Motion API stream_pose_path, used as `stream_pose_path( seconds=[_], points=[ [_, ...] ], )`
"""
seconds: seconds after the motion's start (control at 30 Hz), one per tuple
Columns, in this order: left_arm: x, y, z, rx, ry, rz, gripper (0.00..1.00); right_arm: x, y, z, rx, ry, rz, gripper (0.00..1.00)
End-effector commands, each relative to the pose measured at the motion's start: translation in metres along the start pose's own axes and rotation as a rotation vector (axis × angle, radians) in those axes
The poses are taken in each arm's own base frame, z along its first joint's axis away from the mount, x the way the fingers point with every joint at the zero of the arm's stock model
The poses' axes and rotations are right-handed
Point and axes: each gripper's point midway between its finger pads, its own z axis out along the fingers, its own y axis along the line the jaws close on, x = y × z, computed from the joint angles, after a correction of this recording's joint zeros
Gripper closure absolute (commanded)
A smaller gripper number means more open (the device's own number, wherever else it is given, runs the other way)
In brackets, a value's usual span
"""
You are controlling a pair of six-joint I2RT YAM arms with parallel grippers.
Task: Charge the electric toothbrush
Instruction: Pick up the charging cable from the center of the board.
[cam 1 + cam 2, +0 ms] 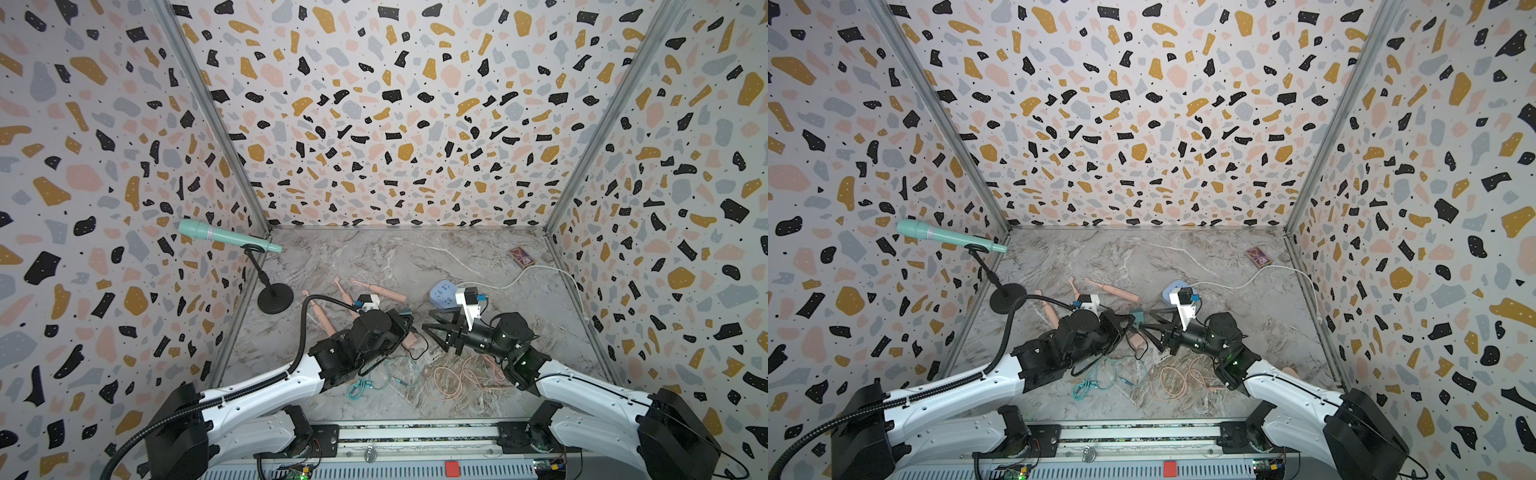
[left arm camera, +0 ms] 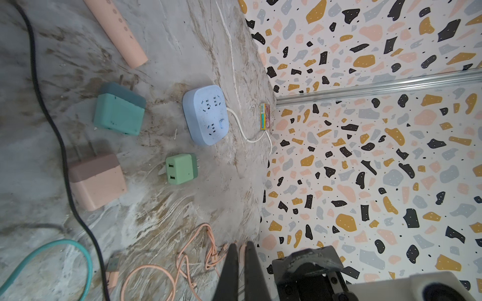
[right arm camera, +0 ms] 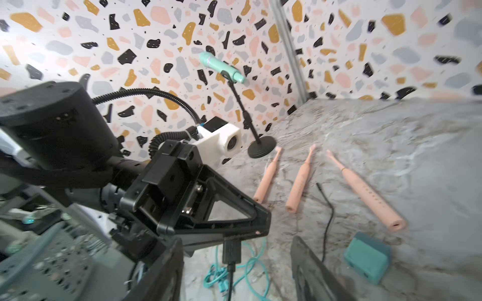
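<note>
Marble tabletop [image 3: 391,135]: black USB plug [image 3: 231,251] in closed left pincer [image 3: 260,229], right-wrist view only; right pincer [image 1: 428,319] open.

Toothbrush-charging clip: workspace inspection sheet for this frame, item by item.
Surface: grey marble-look tabletop.
Job's things: three pink toothbrushes lying side by side, none visibly plugged in; blue power strip; teal adapter, pink adapter and green adapter loose near it.
Clutter: mint microphone on a black stand; small printed box near the far corner.
Grippers: left pincer shut on the black USB plug; right pincer open, empty.
Cables: black cable trailing from the plug; teal cable and pink cable loose in coils; white cord from the strip.
Surroundings: terrazzo-print walls on three sides.
</note>
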Motion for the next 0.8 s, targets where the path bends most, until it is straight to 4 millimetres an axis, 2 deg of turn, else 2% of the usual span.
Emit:
stream_pose_path(
  seconds=[0.0, 0.13, 0.27, 0.37, 0.4, 0.57, 0.77],
  points=[
    [-0.008, -0.025, -0.009, 0.09, -0.034, 0.044, 1.0, 0.0, 0.044, 0.001, -0.25, 0.108, 0.184, 0.37],
    [-0.012, -0.03, -0.014, 0.125, -0.055, 0.055, 1.0, 0.011, 0.048, 0.006, -0.307, 0.213, 0.321, 0.46],
    [-0.011, -0.033, -0.016, 0.168, -0.053, 0.043, 1.0, 0.012, 0.05, 0.002, -0.344, 0.196, 0.369, 0.53],
    [-0.009, -0.03, -0.015, 0.17, -0.04, 0.04, 1.0, 0.006, 0.052, 0.001, -0.368, 0.167, 0.386, 0.58],
    [-0.009, -0.037, -0.016, 0.201, -0.041, 0.035, 1.0, 0.003, 0.053, -0.001, -0.382, 0.154, 0.392, 0.6],
    [-0.009, -0.037, -0.018, 0.215, -0.042, 0.033, 1.0, -0.01, 0.056, 0.002, -0.422, 0.11, 0.431, 0.67],
    [-0.01, -0.041, -0.022, 0.239, -0.047, 0.031, 1.0, -0.012, 0.043, 0.005, -0.385, 0.089, 0.473, 0.65]
  ],
)
